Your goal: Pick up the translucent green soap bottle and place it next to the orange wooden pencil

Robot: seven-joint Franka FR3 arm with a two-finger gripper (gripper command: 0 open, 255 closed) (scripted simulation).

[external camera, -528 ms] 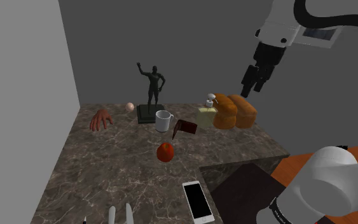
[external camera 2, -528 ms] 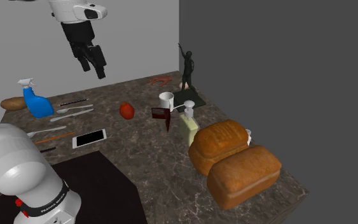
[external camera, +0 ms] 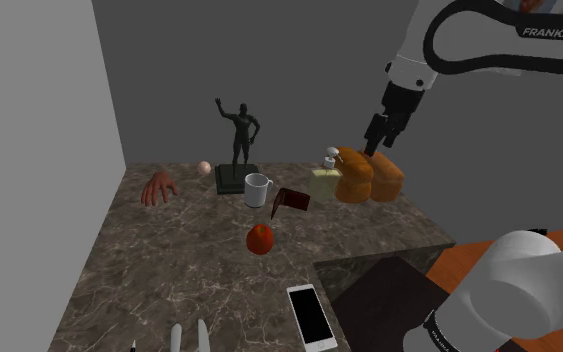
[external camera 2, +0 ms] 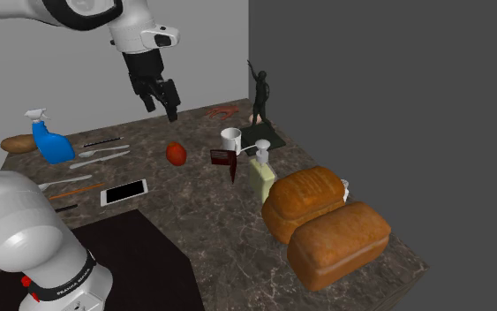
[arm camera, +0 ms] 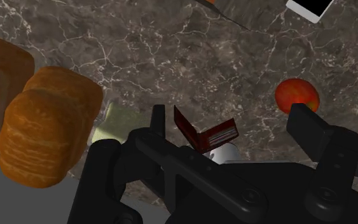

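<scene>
The soap bottle (external camera: 323, 180) is pale yellow-green with a white pump. It stands upright on the marble counter, between the bread loaves and an open red wallet (external camera 2: 260, 178). My gripper (external camera: 374, 146) hangs open and empty in the air, off to the side of the loaves and a little to the shoulder view's right of the bottle. In the second exterior view the gripper (external camera 2: 162, 109) appears high over the counter's middle. In the wrist view the fingers stand wide apart around the gripper's middle (arm camera: 231, 121), and the bottle's pale body (arm camera: 109, 125) shows beside the loaves. The orange pencil (external camera 2: 71, 191) lies near the phone.
Two bread loaves (external camera: 370, 177) crowd the bottle. Close by are a red open wallet (external camera: 291, 200), a white mug (external camera: 258, 188), a dark statue (external camera: 238, 140) and a red apple (external camera: 260, 238). A phone (external camera 2: 124, 192), cutlery (external camera 2: 99, 155) and a blue spray bottle (external camera 2: 52, 141) lie around the pencil.
The arm has swung lower and toward the shoulder view's left, bringing the gripper closer to the loaves and the bottle. The fingers remain open. No object has moved.
</scene>
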